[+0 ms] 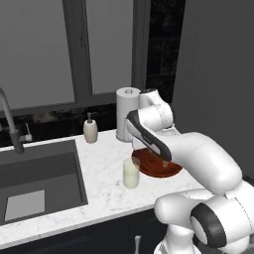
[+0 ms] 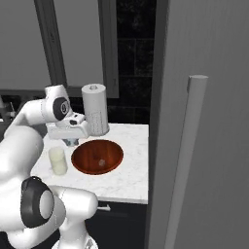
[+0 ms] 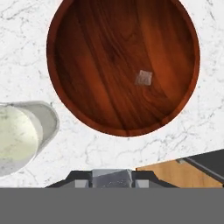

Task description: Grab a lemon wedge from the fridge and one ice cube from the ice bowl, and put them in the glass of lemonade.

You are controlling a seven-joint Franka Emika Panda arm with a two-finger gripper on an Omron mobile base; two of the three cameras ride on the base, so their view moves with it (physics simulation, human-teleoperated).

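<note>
The glass of lemonade [image 1: 131, 172] stands nearest on the white marbled surface [image 1: 106, 191], a straight-sided clear tumbler of pale cloudy liquid, close beside the ice bowl [image 2: 97, 156] but apart from it. The bowl is wide, shallow and round, glossy reddish-brown with a wood-like grain, and one small translucent ice cube [image 3: 143, 78] lies inside it, off centre. The gripper [image 2: 71, 141] hangs above the surface by the bowl's rim; whether its fingers are open or shut cannot be told, since the tips are hidden. The arm covers part of the bowl in the left base view. Behind stand a ribbed white paper-towel roll [image 2: 95, 115] and a beige soap bottle [image 1: 90, 130]. Left lies a dark sink [image 1: 34, 184]. The matte grey fridge [image 2: 204, 121], with its bar handle [image 2: 187, 155], fills the right.
</note>
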